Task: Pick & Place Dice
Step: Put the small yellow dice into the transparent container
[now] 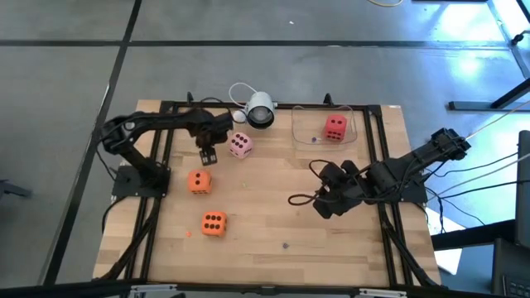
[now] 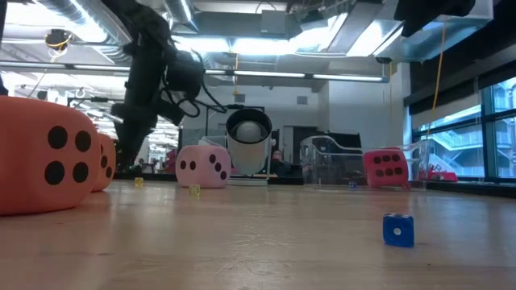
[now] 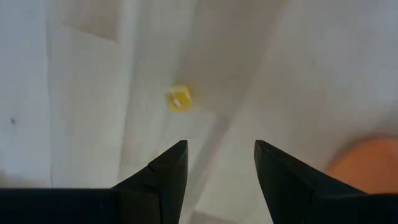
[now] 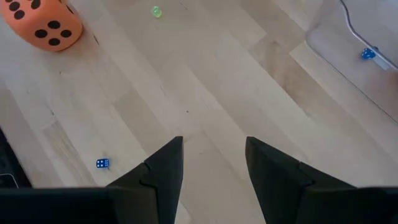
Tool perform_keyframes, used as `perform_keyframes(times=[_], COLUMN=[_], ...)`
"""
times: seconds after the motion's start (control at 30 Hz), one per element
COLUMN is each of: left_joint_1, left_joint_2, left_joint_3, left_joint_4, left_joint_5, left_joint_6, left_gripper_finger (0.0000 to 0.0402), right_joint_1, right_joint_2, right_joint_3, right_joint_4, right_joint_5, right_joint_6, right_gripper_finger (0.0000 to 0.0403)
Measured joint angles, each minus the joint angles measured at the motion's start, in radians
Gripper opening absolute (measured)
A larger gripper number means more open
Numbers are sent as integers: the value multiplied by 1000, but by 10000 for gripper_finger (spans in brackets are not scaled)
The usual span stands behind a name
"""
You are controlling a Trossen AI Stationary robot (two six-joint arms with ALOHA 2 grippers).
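Note:
Two orange dice (image 1: pixel 199 180) (image 1: pixel 214 223) sit on the wooden table, a pink die (image 1: pixel 240 145) stands farther back, and a red die (image 1: pixel 335 127) rests inside a clear tray (image 1: pixel 300 136). My left gripper (image 1: pixel 207 155) hangs open above the table between the pink die and the nearer orange one. In its wrist view the left gripper (image 3: pixel 217 144) points down at bare wood, with a tiny yellow die (image 3: pixel 178 98) ahead and an orange die (image 3: pixel 368 165) beside it. My right gripper (image 1: pixel 325 203) is open over the table's right half, touching nothing (image 4: pixel 213 140).
A white round lamp (image 1: pixel 259 110) stands at the far edge beside the clear tray. Tiny dice lie scattered: a blue one (image 4: pixel 102 163), a green one (image 4: pixel 156 11), and a blue one (image 4: pixel 368 53) in the tray. Bare wood (image 1: pixel 273 223) lies between the arms.

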Motion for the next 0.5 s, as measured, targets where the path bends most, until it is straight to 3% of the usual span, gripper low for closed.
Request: perform_keyframes(times=[0.2, 0.5], left_joint_1=[68, 115], left_joint_2=[6, 6], left_joint_3=[0, 0], left_joint_4=[99, 110], left_joint_5=[51, 69], left_joint_6=[6, 85], left_gripper_finger=[181, 181], right_joint_1=[0, 0], right_joint_2=[0, 0], right_joint_3=[0, 0], right_joint_4=[-4, -4], right_joint_5=[0, -3], right_joint_6=[7, 7], right_gripper_finger=[174, 174])
